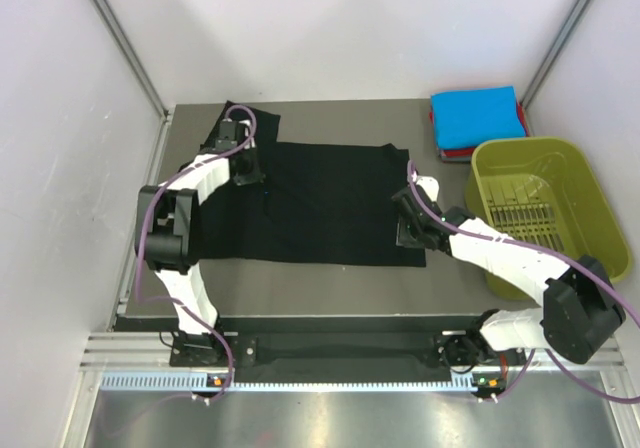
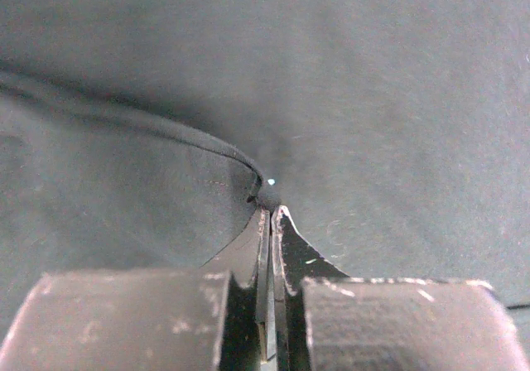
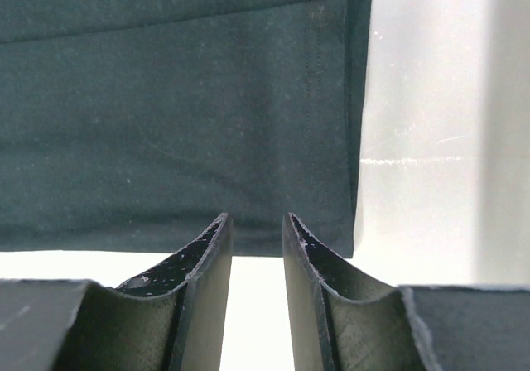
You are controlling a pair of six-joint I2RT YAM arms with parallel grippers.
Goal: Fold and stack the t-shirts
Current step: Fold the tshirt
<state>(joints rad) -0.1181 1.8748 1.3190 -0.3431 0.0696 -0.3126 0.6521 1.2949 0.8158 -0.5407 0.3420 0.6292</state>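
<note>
Two arms work on the desk (image 1: 330, 283), and three t-shirts can be counted on it: one black, one blue and one red.

On the left side, the left gripper (image 1: 245, 165) is down at the far left part of the black t-shirt (image 1: 330, 208). In the left wrist view its jaws are pressed together, and a thin fold of the black cloth (image 2: 248, 251) seems to be caught between them; a raised ridge of fabric runs from the tips away to the left. The black t-shirt lies spread flat over the middle of the desk, with one sleeve reaching toward the far left corner.

More to the right, the right gripper (image 1: 412, 230) is at the near right corner of the black t-shirt. In the right wrist view its jaws stand a little apart with nothing between them, and the corner of the shirt (image 3: 248, 139), with its stitched hem, lies just beyond the tips.

At the far right corner of the desk, the blue t-shirt (image 1: 478, 116) lies folded on top of the red t-shirt (image 1: 458, 153), of which only an edge shows. Just beside this stack, nearer to the arms, stands one olive-green basket (image 1: 580, 183).
</note>
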